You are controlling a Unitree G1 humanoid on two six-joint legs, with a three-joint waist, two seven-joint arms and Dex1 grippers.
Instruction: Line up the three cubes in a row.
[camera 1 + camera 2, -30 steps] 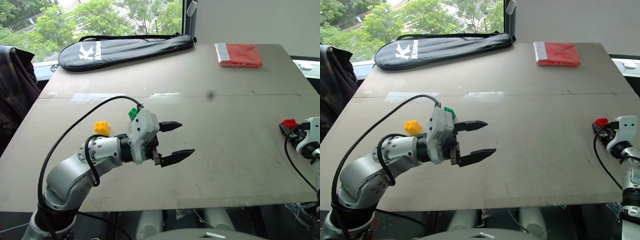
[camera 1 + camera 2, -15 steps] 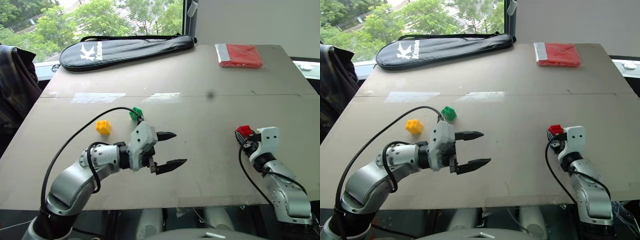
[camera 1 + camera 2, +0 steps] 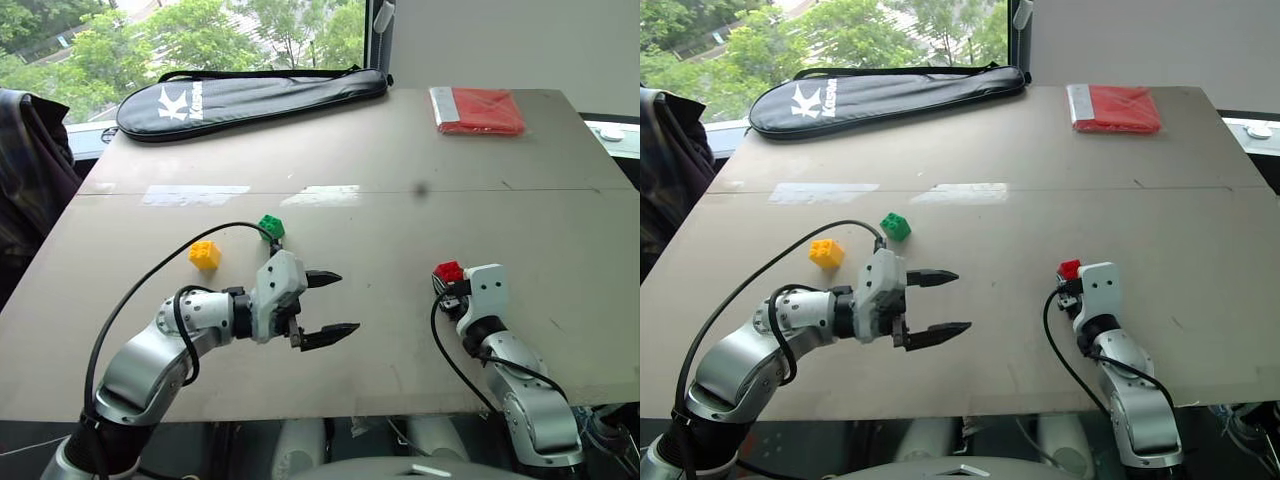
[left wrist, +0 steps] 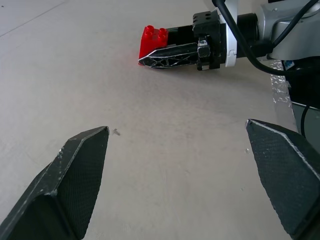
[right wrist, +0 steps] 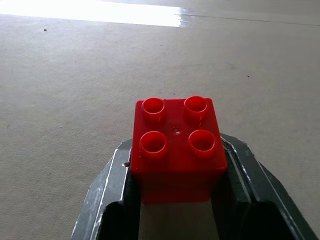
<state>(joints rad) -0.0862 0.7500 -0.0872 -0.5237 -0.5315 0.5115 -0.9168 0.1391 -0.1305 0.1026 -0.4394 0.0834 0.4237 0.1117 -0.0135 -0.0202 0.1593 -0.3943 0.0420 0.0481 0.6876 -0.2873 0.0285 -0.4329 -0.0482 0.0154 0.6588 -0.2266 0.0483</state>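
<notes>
Right fingers clamping red cube, four studs up, left fingers apart

A matt, faintly speckled grey table carries three glossy moulded-plastic bricks: red, yellow and green. Textured black fingers look like hard, cross-hatched plastic. A black fabric racket bag and a shiny red plastic-wrapped packet lie beyond.
</notes>
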